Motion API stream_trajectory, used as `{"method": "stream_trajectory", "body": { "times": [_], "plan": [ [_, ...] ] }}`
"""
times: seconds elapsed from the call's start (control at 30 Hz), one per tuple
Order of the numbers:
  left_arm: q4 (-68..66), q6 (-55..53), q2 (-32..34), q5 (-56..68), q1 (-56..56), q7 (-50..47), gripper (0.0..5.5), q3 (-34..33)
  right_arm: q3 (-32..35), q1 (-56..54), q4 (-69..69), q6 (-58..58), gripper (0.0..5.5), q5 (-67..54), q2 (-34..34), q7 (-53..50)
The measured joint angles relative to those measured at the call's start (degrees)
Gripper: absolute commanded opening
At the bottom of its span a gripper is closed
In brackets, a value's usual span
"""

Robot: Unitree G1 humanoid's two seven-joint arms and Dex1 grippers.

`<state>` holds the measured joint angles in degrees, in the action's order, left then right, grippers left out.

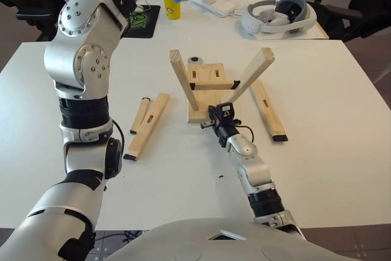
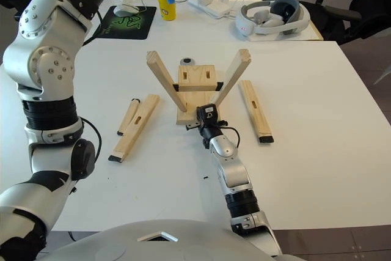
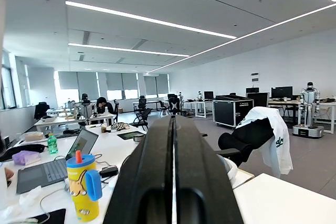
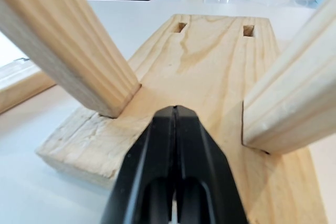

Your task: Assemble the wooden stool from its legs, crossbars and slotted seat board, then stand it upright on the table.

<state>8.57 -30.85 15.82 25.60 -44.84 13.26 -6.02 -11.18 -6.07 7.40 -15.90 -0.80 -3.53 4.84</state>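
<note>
Now, seat board point(image 4: 210, 66): I see it flat on the bench point(image 1: 324, 132), its near end just under the tips of the right gripper point(image 4: 175, 116).
Fitted legs point(image 1: 183, 80): two stand in the board, splayed apart and joined by a crossbar point(image 1: 214, 85); the right jaws point into the gap between them.
Loose parts: a loose leg point(image 1: 148, 126) and a short crossbar point(image 1: 140, 114) lie left of the board, and another leg point(image 1: 267, 109) lies right of it.
Print: the yellow bottle point(image 3: 84, 192) bears a picture; I can't read any writing.
Right jaws: pressed together, gripping nothing; I cannot tell whether they touch the board.
Left gripper point(image 3: 173, 129): raised high above the bench, jaws closed flush, empty.
</note>
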Motion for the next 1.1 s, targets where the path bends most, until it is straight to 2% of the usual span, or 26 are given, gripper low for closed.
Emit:
{"method": "stream_trajectory", "body": {
  "times": [0.13, 0.27, 0.5, 0.63, 0.83, 0.93, 1.1],
  "plan": [
    [9.0, -0.2, -1.1, -1.6, 9.4, -4.3, 0.02, -0.5, 0.8, 1.5, -2.8, 1.9, 0.0, -0.8, -0.1, 0.6],
    [16.2, -0.8, -1.9, -4.3, 18.0, -8.2, 0.02, -0.8, 0.4, 5.1, -13.5, 2.6, 0.0, -0.7, 1.2, 1.8],
    [27.0, -2.6, -2.9, -6.5, 30.4, -11.8, 0.02, 0.3, -0.7, 10.0, -39.9, 0.9, 0.0, -1.0, 7.3, 5.8],
    [33.5, -5.9, -4.8, -6.7, 39.4, -14.5, 0.02, 0.7, 2.9, 17.2, -52.9, -4.9, 0.0, -4.3, 13.9, 9.4],
    [33.6, -6.8, -7.6, -8.0, 39.7, -17.0, 0.02, 2.1, 10.7, 15.3, -53.4, -7.4, 0.0, -2.6, 13.9, 3.8],
    [30.0, -5.5, -7.8, -9.9, 35.9, -18.0, 0.02, 1.5, 18.5, 9.6, -48.1, -10.1, 0.0, -2.4, 11.3, -3.4],
    [27.3, -3.8, -8.2, -13.4, 33.4, -19.8, 0.02, 0.4, 25.4, 1.6, -41.2, -12.6, 0.0, -4.0, 9.2, -9.2]
  ]
}}
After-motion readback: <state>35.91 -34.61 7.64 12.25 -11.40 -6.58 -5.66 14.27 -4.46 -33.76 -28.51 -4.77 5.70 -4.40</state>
